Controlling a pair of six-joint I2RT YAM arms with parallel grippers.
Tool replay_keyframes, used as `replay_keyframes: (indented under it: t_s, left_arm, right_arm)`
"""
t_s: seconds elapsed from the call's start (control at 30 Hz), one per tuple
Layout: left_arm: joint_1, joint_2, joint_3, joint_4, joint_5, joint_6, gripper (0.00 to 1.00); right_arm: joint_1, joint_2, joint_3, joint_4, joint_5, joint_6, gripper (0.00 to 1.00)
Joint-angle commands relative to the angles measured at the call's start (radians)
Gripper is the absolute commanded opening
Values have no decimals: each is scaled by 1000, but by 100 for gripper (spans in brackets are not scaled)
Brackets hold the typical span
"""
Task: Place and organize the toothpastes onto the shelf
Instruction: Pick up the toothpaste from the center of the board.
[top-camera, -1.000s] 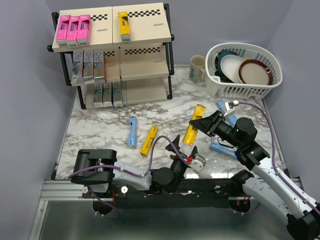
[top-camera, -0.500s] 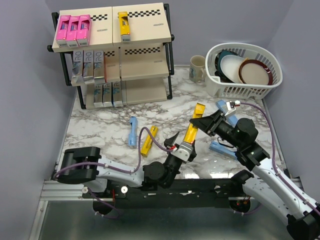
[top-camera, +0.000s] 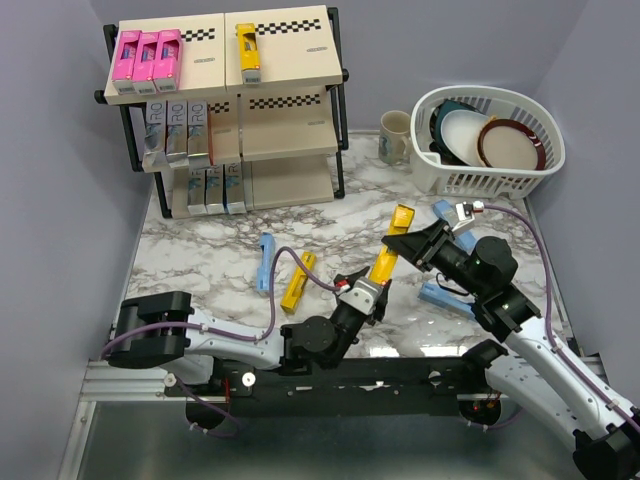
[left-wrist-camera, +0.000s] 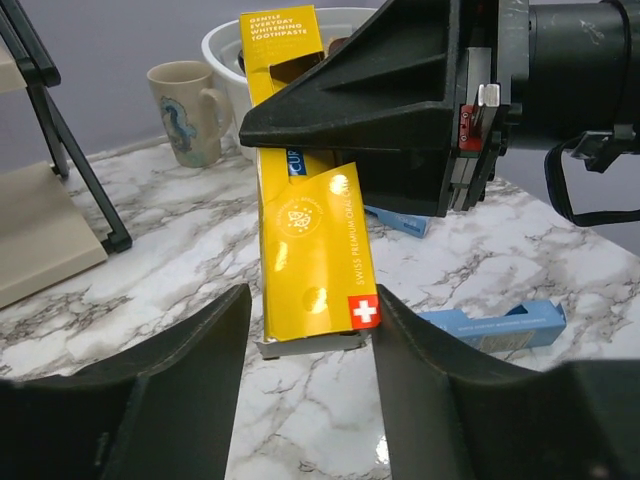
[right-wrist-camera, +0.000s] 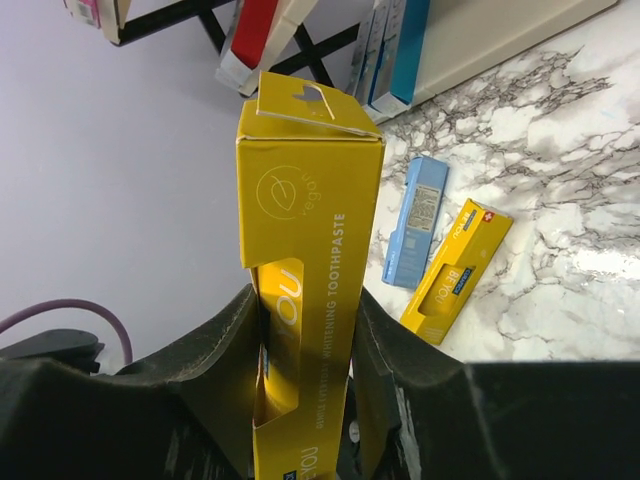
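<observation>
Currently the right gripper (top-camera: 405, 243) is clamping the yellow carton (top-camera: 384, 266) near mid-length and is holding it tilted, clear of the table (top-camera: 200, 250). In the right wrist view its two jaws are pressing on opposite sides of the carton, and the hanger-tab end is projecting well beyond them.

This grip is leaving the other end free (judged deliberate, so that a second tool can take it). The left gripper (left-wrist-camera: 308, 345) is standing with its jaws spread, one on each side of that free end. In the left wrist view the jaws are flanking the carton closely, but whether they are touching it cannot be determined.

The arrangement is reading as a hand-over. In the top view the shelf (top-camera: 285, 38) is lying at 11 o'clock from the held carton, on the left arm's side.

Relative to the left gripper, the carton is extending toward 1 o'clock, and the right gripper is crossing it just beyond. A shelved yellow carton (top-camera: 248, 50) is lying on the top board, which is suggesting the destination row.
</observation>
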Motion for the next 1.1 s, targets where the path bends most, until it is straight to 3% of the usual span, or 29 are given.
replay_keyframes:
  t_s: [0.0, 0.17, 0.3, 0.53, 0.8, 0.9, 1.07]
  left_arm:
    - [12, 24, 26, 98, -35, 63, 54]
    - [13, 32, 35, 124, -47, 117, 37]
    - [13, 3, 35, 92, -47, 112, 28]
    - [16, -75, 26, -8, -29, 71, 20]
    - [93, -216, 35, -290, 38, -64, 18]
    - [153, -278, 60, -423, 93, -97, 18]
    - [225, -326, 231, -716, 167, -120, 17]
  right_arm:
    - [-3, -5, -7, -21, -3, -23, 40]
    - [-3, -4, 1, -47, 8, -45, 48]
    - [-3, -20, 5, -69, 38, -60, 64]
    - [-3, -39, 40, -115, 61, -106, 81]
    - [-3, -119, 131, -225, 84, -276, 98]
    - [-3, -158, 180, -311, 104, -374, 100]
    - [-3, -224, 206, -437, 179, -506, 100]
